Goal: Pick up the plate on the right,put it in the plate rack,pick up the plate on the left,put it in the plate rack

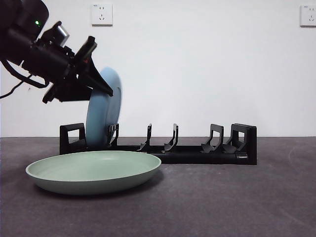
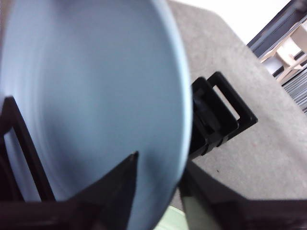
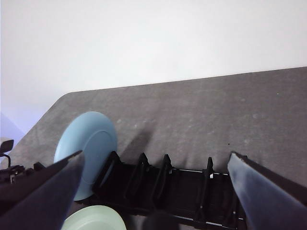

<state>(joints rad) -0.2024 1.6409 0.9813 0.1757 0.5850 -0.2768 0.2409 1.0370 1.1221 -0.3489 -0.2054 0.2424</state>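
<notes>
While letting go of the upper rim of the blue plate [image 1: 103, 111], left gripper [image 1: 91, 74] reaches in from the upper side, jaws opening on either face of it. Stands on edge in the end slot of the black plate rack [image 1: 197, 154], leaning slightly, bottom edge down between the blocky end and first divider. Lies flat on the grey table [image 1: 237, 197] just before the rack: green plate [image 1: 94, 170]. Hangs high above the rack with jaws spread wide and empty: right gripper [image 3: 153, 191].
</notes>
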